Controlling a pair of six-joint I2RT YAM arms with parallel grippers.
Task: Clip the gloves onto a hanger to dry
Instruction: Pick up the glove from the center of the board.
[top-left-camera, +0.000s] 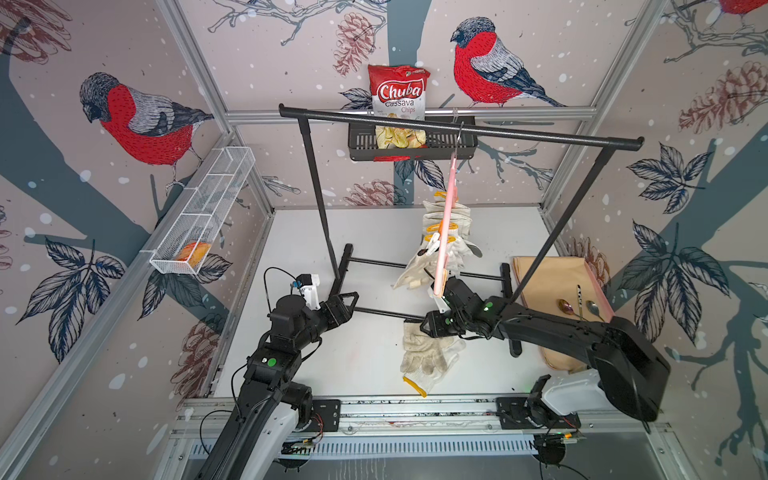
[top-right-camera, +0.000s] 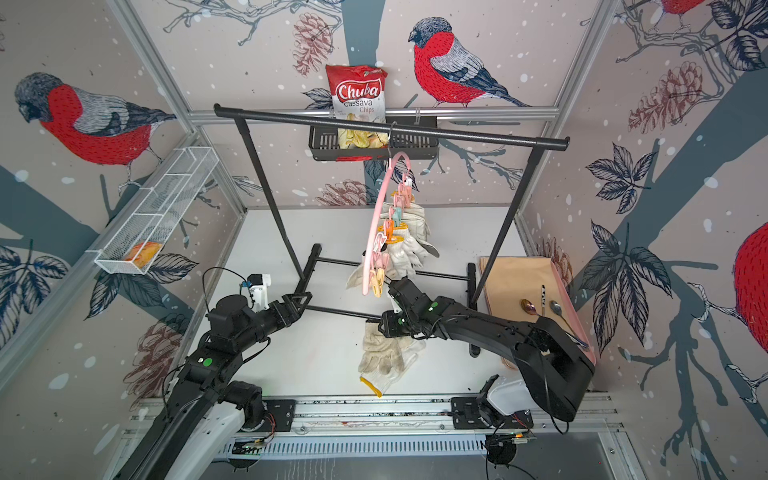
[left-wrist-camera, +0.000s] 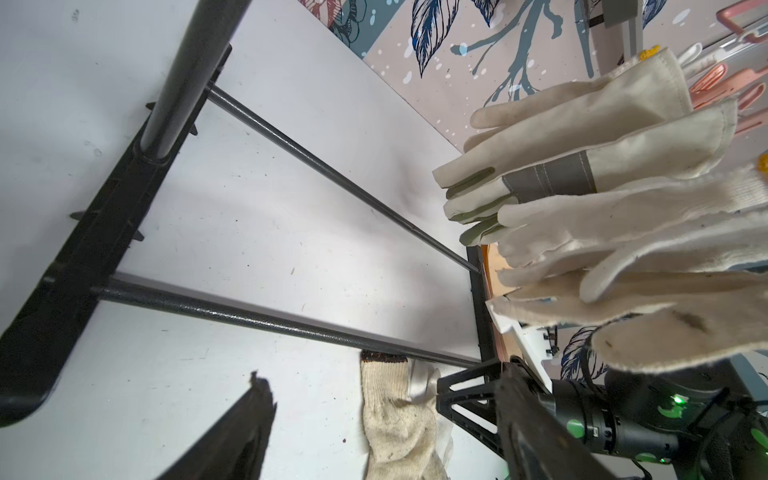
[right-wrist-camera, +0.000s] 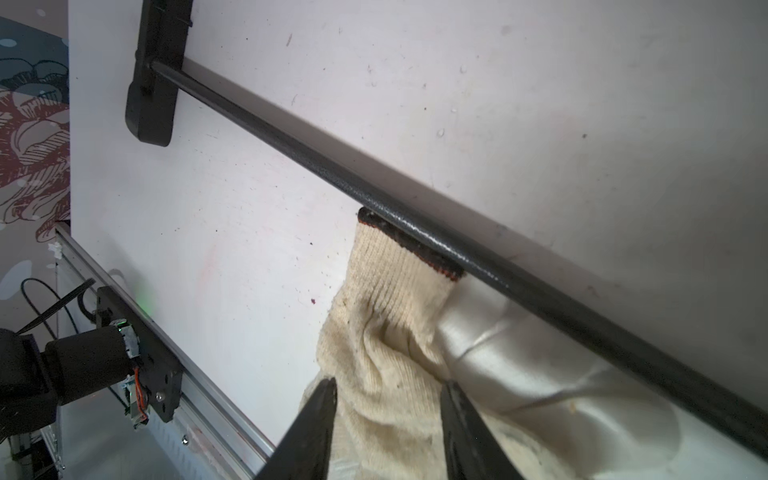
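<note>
Knitted cloth glove (right-wrist-camera: 386, 332), glossy metal rail (right-wrist-camera: 415, 216)

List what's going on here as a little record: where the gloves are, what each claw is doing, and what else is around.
Hanger: pink, hooked on the top bar of the black garment rack
Hung gloves: several, clipped to its pegs
Loose gloves: a pile on the white table
Right gripper: jaws part open above a knitted glove in that pile; no grip yet
Left gripper: open, empty, near the rack's base
Extras: Chuba chips bag in a black basket; spoons on a tan mat
</note>
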